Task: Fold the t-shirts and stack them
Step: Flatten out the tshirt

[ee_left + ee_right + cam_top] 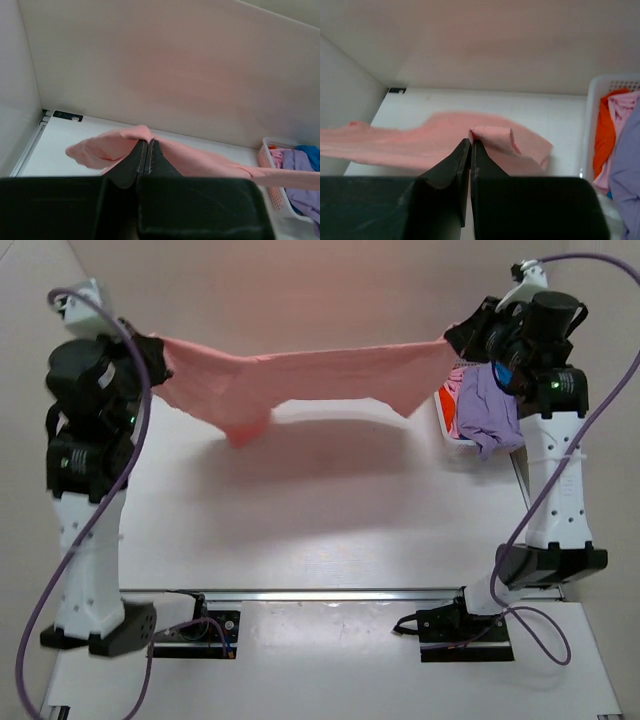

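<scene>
T-shirt [310,380] (salmon-pink) hangs stretched wide, sagging midway.

matt soft cloth salmon-pink t-shirt [320,380], smooth white table [330,520]

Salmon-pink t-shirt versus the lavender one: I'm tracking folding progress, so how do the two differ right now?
The salmon-pink t-shirt is pulled out wide above the table; the lavender t-shirt sits bunched in the white basket. The salmon-pink t-shirt is pinched at each end by the left gripper and the right gripper; nothing grips the lavender t-shirt. Shared: plain soft cloth, neither folded yet.
</scene>
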